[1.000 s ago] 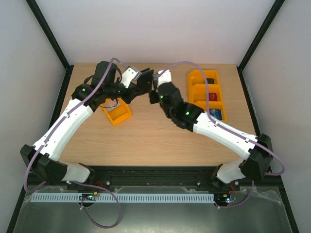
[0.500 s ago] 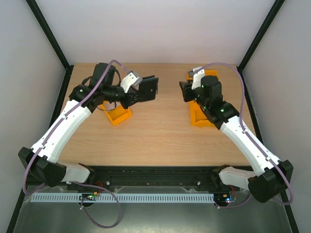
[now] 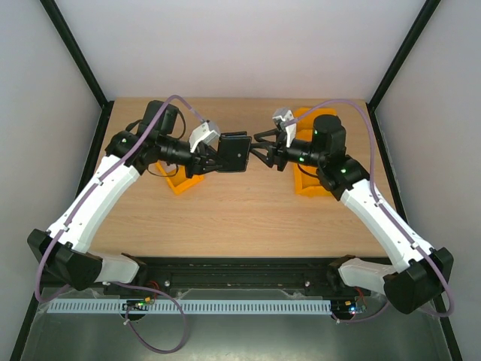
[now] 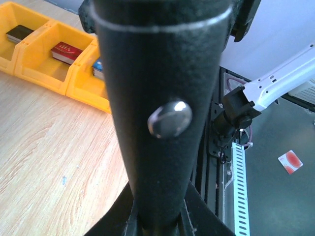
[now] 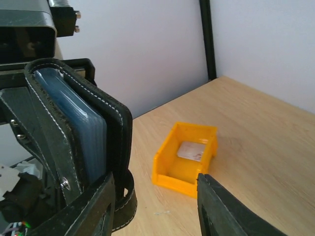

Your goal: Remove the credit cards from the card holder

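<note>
The black card holder (image 3: 234, 153) hangs in the air over the middle of the table, and my left gripper (image 3: 214, 158) is shut on its end. It fills the left wrist view as a dark band (image 4: 162, 98) with a metal snap stud. From the right wrist I see its stitched black covers and the blue-grey layers (image 5: 88, 132) between them. My right gripper (image 3: 263, 147) is open just right of the holder. One finger (image 5: 93, 209) is by its lower strap and the other (image 5: 221, 209) stands apart. The credit cards are hidden.
A single orange tray (image 3: 180, 180) below the left gripper holds a pale plate (image 5: 191, 151). A row of orange trays (image 3: 304, 120) at the right back holds a black block (image 4: 19, 33), a red block (image 4: 66, 50) and a blue item (image 4: 98, 69).
My right gripper went from the holder to the right trays and came back beside it, its jaws opening. The left gripper carried the holder right and nearer.
</note>
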{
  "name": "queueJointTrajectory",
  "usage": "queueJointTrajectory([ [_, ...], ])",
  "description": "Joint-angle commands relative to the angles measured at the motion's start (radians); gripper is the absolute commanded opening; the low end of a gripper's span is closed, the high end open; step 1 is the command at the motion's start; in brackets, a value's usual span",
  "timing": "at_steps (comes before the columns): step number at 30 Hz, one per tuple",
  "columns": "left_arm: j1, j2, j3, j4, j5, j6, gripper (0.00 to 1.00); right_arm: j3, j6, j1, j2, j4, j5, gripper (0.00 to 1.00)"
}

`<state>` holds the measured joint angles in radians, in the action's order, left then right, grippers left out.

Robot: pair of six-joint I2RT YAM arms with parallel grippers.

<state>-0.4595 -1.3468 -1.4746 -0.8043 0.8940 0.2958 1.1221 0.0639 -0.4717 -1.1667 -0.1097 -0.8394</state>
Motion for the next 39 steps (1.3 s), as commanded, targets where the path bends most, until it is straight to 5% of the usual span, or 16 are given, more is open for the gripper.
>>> queueJointTrajectory([
  [1,0.007,0.023,-0.028,-0.011,0.076,0.039,0.02,0.025,0.026,-0.001,-0.015,0.073,-0.141,0.45],
  [4,0.007,0.025,-0.025,-0.016,0.075,0.046,0.02,0.024,0.028,-0.002,-0.022,0.077,-0.202,0.48],
  [9,0.007,0.023,-0.020,-0.015,0.070,0.047,0.02,0.022,0.025,-0.011,-0.041,0.053,-0.333,0.69],
  [18,0.007,0.024,-0.018,-0.064,0.133,0.117,0.02,0.030,0.055,-0.101,-0.053,0.112,-0.245,0.73],
  [23,0.007,0.025,-0.022,-0.070,0.147,0.118,0.02,-0.012,0.182,-0.113,-0.055,0.270,-0.247,0.45],
  [31,0.011,0.021,-0.020,-0.041,0.127,0.082,0.03,-0.022,0.222,-0.120,-0.068,0.267,-0.192,0.07],
  [32,0.014,0.023,-0.019,-0.024,0.105,0.064,0.10,-0.023,0.226,-0.120,-0.065,0.265,-0.181,0.03],
  [34,0.017,0.026,-0.017,0.019,0.018,0.010,0.48,-0.029,0.242,-0.120,-0.055,0.259,-0.118,0.02],
  [37,0.016,0.027,-0.021,0.068,-0.199,-0.041,0.92,-0.039,0.305,-0.124,-0.046,0.249,0.093,0.02],
  [39,0.016,0.027,-0.018,0.094,-0.337,-0.061,0.99,-0.012,0.335,-0.150,-0.056,0.186,0.285,0.02],
])
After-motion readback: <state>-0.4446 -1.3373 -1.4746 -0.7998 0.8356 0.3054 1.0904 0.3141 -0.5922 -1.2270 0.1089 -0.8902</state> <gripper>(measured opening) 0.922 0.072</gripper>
